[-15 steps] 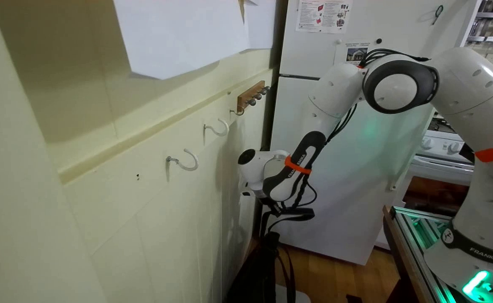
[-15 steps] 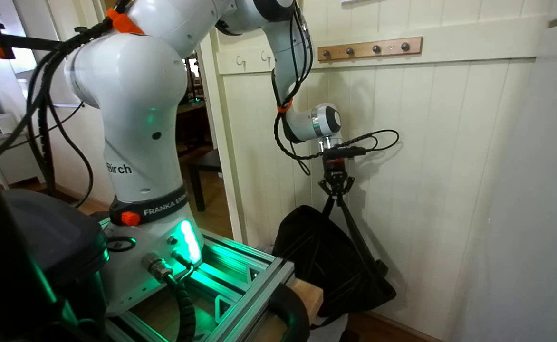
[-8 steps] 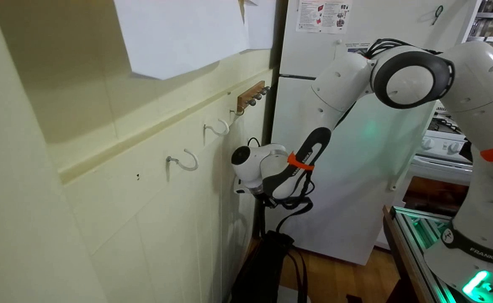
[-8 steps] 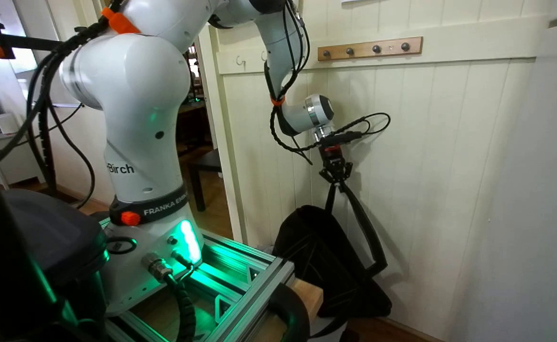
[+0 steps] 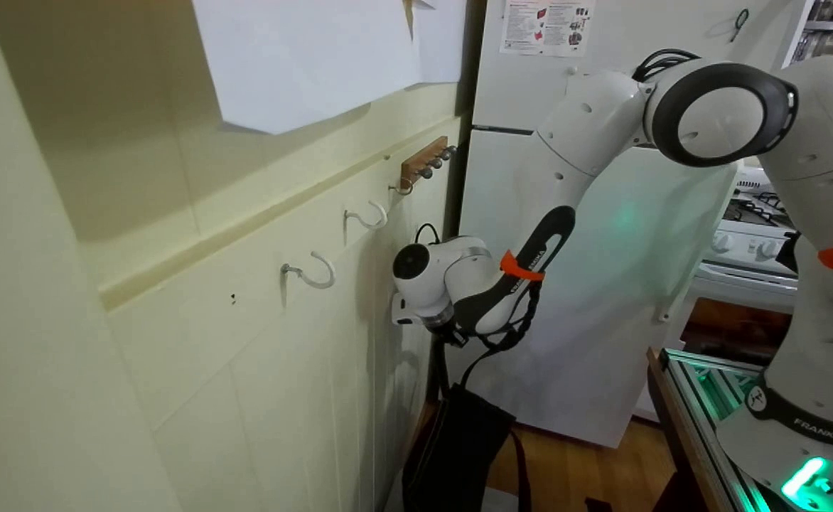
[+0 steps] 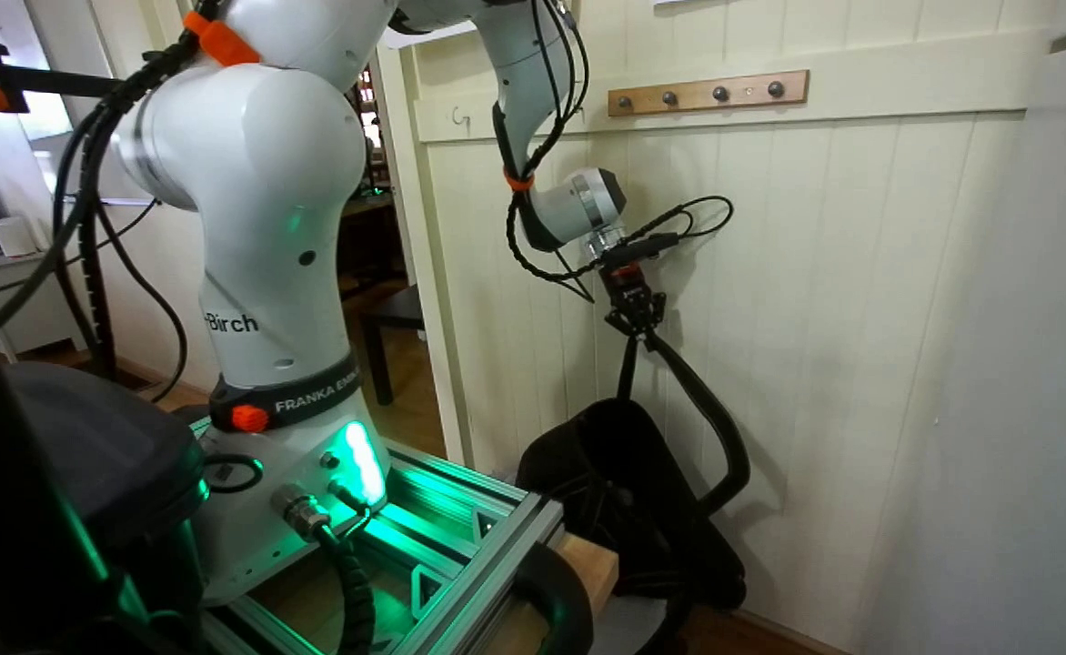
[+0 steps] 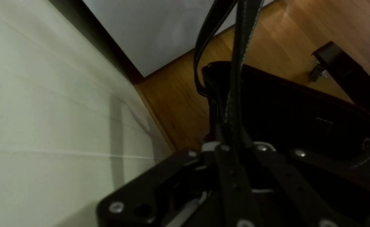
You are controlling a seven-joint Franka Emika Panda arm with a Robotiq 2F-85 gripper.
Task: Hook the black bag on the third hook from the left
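Observation:
The black bag hangs low by the wall in both exterior views; it also shows in an exterior view and in the wrist view. My gripper points down and is shut on the bag's black strap. The strap runs between the fingertips in the wrist view. One strap side is straight, the other bows out. The bag's lower end is partly hidden behind the cart. The third hook, a dark knob on a brown wooden rack, is bare, well above and right of the gripper.
Pale wire hooks are on the wall left of the rack. A white fridge stands beside the wall. The robot's metal cart and a wood block are close to the bag. White paper hangs above the rack.
My gripper has risen and, in an exterior view, moved slightly left, and it has tilted. The strap side bows out more. The bag has swung and its opening shows more.

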